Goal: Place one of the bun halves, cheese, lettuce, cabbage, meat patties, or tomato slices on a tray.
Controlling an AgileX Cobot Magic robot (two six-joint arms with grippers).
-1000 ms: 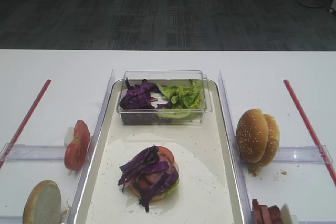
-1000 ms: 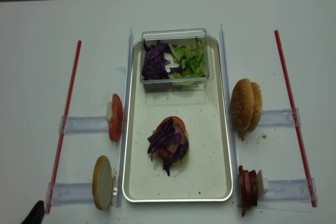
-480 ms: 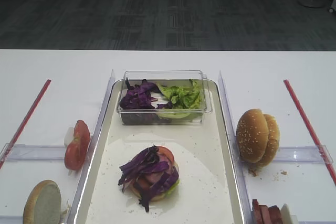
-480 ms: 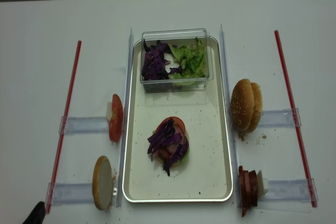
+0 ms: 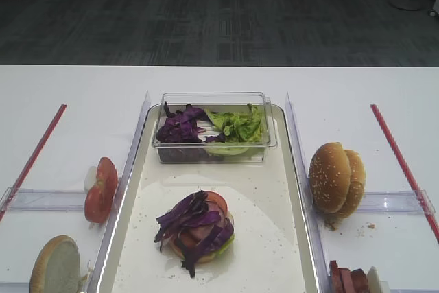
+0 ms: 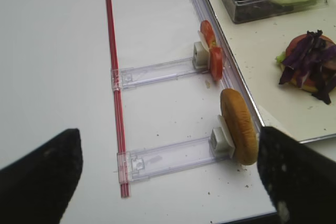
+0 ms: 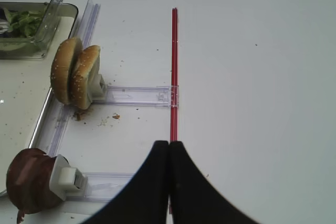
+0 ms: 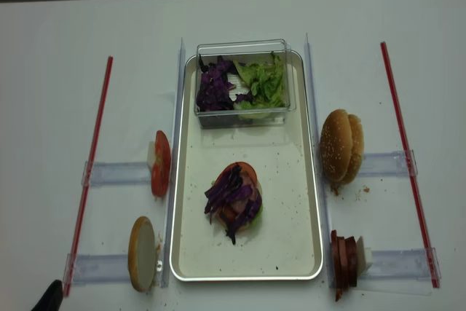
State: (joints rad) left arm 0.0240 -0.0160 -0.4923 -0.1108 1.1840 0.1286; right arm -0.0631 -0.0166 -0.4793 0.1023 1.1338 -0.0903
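The metal tray (image 5: pixel 299 190) (image 8: pixel 291 180) holds a stack (image 5: pixel 195 228) (image 8: pixel 234 202) topped with purple cabbage (image 6: pixel 310 61) over tomato, meat and lettuce. One bun half (image 6: pixel 239 126) (image 8: pixel 141 253) stands on edge in a holder left of the tray, with tomato slices (image 6: pixel 212 56) (image 8: pixel 160 163) behind it. My left gripper (image 6: pixel 168 177) hovers open near that bun half, touching nothing. Right of the tray stand two bun halves (image 7: pixel 76 77) (image 8: pixel 341 145) and meat patties (image 7: pixel 29 179) (image 8: pixel 344 256). My right gripper (image 7: pixel 169 143) is shut and empty over the red strip. Cheese is out of view.
A clear plastic box (image 5: pixel 212 128) (image 8: pixel 244 81) with cabbage and lettuce sits at the tray's far end. Clear plastic rails and holders flank the tray. Red strips (image 8: pixel 87 180) (image 8: pixel 408 158) run along both sides. Crumbs lie by the right buns.
The dark tip of my left gripper has stayed in place at the bottom-left corner of the realsense view. The food has not moved.
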